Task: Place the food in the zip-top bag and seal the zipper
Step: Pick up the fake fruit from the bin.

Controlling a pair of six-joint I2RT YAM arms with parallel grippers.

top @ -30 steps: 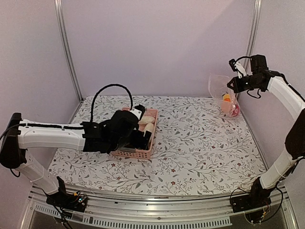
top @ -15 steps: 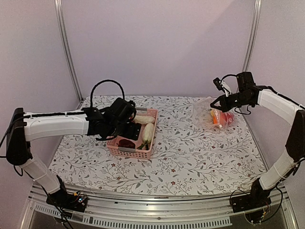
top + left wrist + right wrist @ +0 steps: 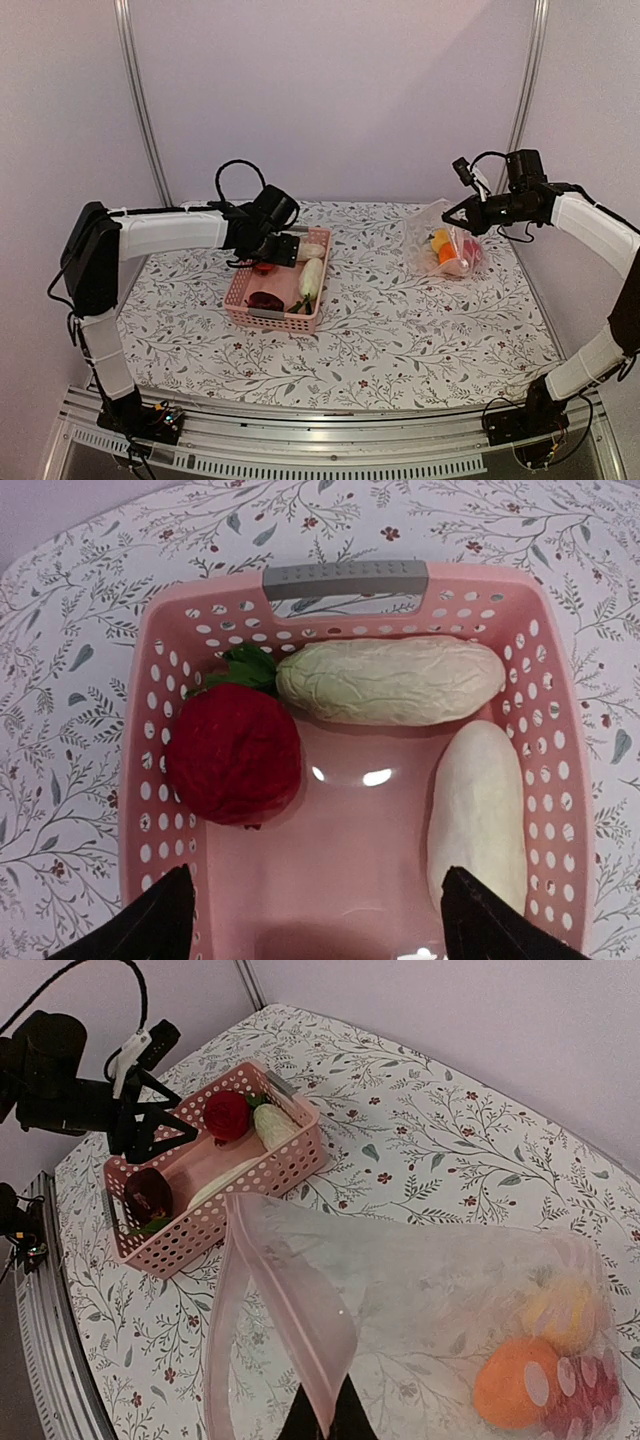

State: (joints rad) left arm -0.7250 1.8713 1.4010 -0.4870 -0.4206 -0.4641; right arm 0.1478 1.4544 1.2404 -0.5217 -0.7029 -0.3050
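The clear zip-top bag (image 3: 445, 245) hangs at the back right, its bottom near the table. It holds a yellow lemon (image 3: 560, 1310), an orange (image 3: 515, 1380) and a red piece (image 3: 590, 1400). My right gripper (image 3: 462, 213) is shut on the bag's pale pink zipper (image 3: 290, 1300) at the mouth edge; the mouth gapes open. My left gripper (image 3: 315, 935) is open and empty above the pink basket (image 3: 275, 320), over its far end (image 3: 272, 248). In the basket lie a red fruit (image 3: 232, 755), two white radish pieces (image 3: 390, 680) (image 3: 478, 815) and a dark maroon piece (image 3: 148, 1192).
The basket (image 3: 560, 730) has a grey handle (image 3: 345, 580) at one end. The table carries a floral cloth (image 3: 400, 330). Metal frame posts (image 3: 140, 100) stand at the back corners, close to the right arm.
My right gripper brought the bag down from high at the right and a little leftward. My left gripper came down to above the basket's far end.
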